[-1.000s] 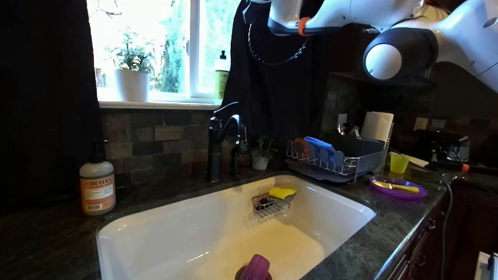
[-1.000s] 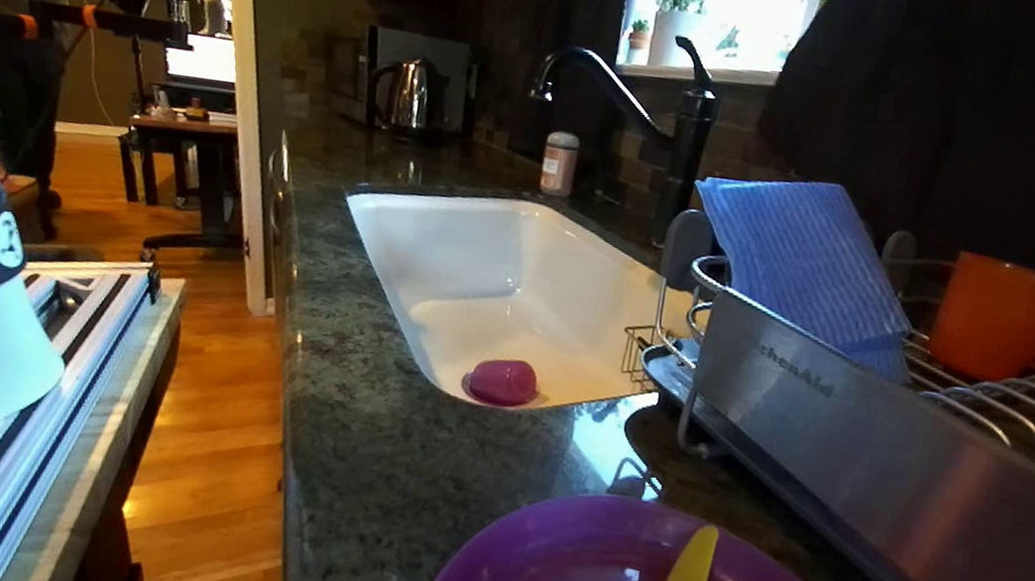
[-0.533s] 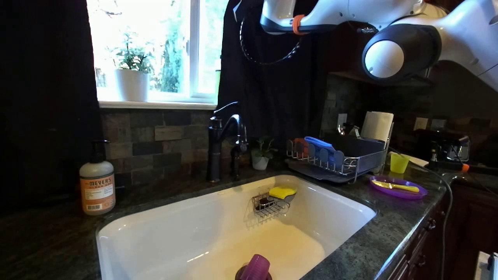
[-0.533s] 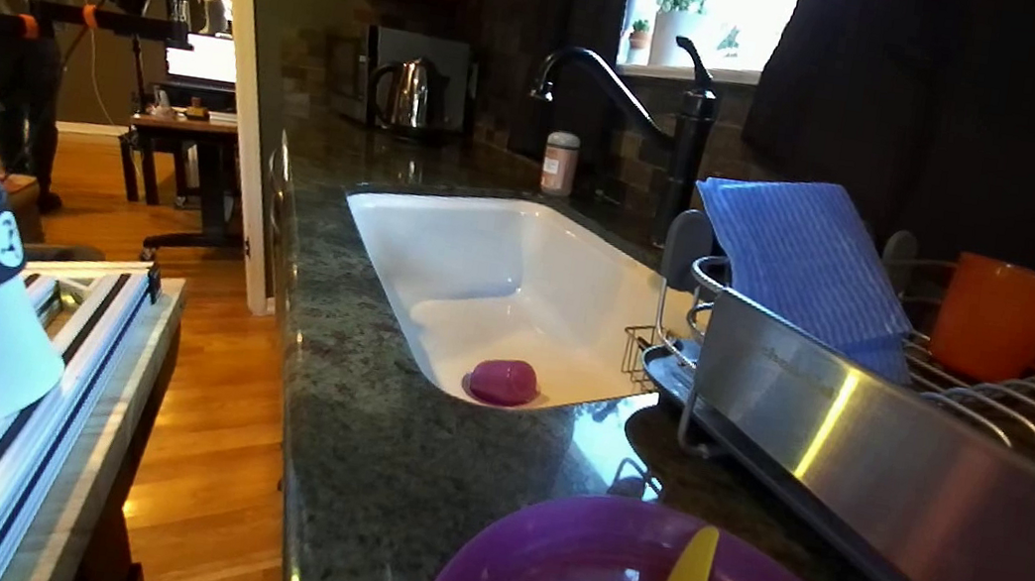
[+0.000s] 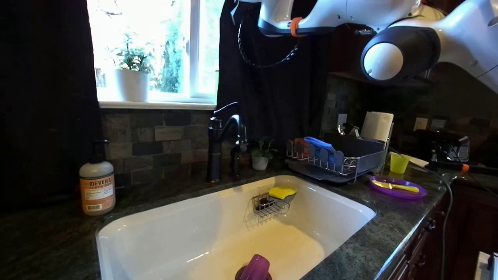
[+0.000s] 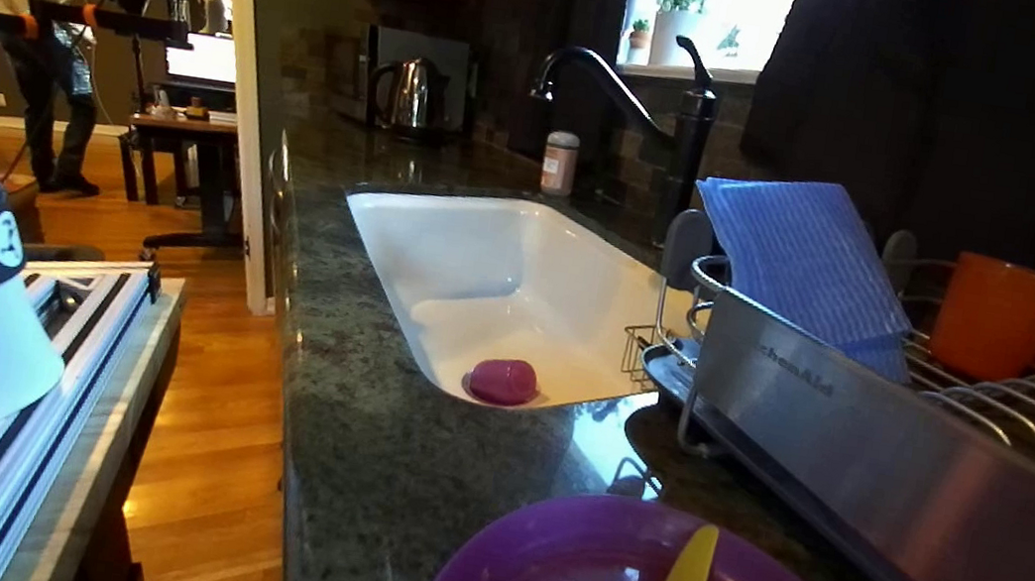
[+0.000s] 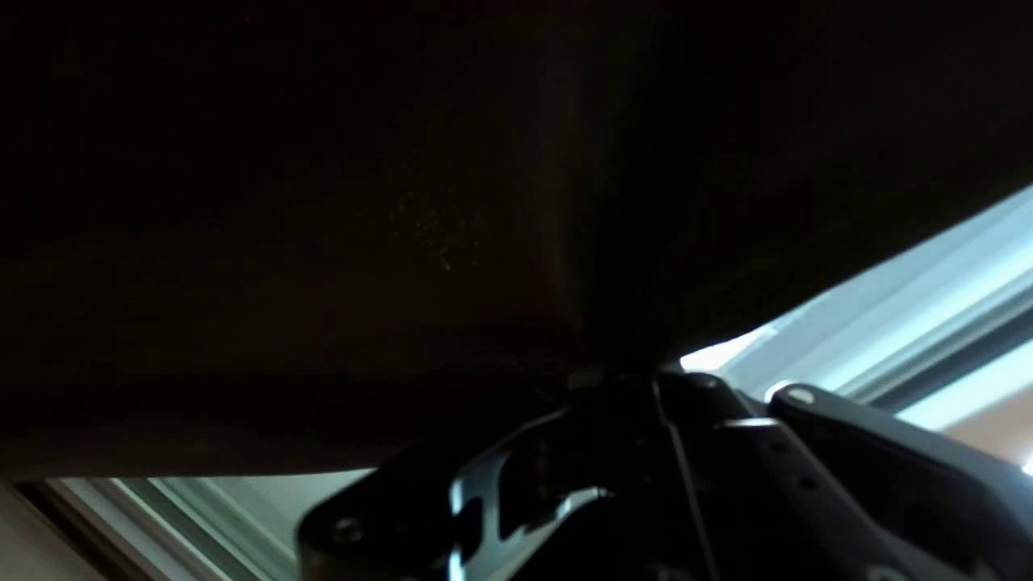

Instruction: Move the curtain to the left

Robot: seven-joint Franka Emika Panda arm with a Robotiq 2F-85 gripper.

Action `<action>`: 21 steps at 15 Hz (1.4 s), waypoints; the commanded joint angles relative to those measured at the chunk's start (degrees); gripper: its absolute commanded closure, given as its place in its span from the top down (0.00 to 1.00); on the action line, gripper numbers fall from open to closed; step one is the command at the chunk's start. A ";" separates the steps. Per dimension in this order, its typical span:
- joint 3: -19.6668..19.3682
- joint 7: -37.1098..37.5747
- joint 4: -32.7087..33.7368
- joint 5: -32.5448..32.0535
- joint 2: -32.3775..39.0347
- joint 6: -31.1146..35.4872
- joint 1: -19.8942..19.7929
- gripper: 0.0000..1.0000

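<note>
The curtain (image 5: 268, 93) is dark navy, nearly black fabric hanging at the right side of the window in an exterior view, behind the faucet. It also hangs behind the dish rack in an exterior view (image 6: 883, 99). In the wrist view the curtain (image 7: 323, 242) fills most of the picture, and its folds run down to the fingertips. My gripper (image 7: 625, 378) has its fingers together with the fabric gathered at the tips; the exact pinch is dark. In both exterior views the gripper itself is not visible; in one of them the arm (image 5: 330, 17) reaches across at the top, in front of the curtain.
A black faucet (image 5: 214, 151) stands below the curtain edge, behind the white sink (image 5: 163, 225). A dish rack (image 5: 365, 159) and a small potted plant (image 5: 260, 161) stand near the curtain. A white plant pot (image 5: 132, 85) sits on the windowsill. A dark panel (image 5: 42, 77) hangs at the window's left.
In an exterior view the arm has moved a little left. The curtain's edge has moved left over the window and now hides nearly all of the bottle on the sill.
</note>
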 commanded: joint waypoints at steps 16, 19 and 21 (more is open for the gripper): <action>-0.71 -9.82 -0.51 0.19 0.29 1.71 4.03 0.64; -3.14 -2.06 -0.42 -1.77 0.55 -8.56 5.36 0.87; -1.02 -0.43 -0.46 -3.33 1.41 -17.01 5.19 0.99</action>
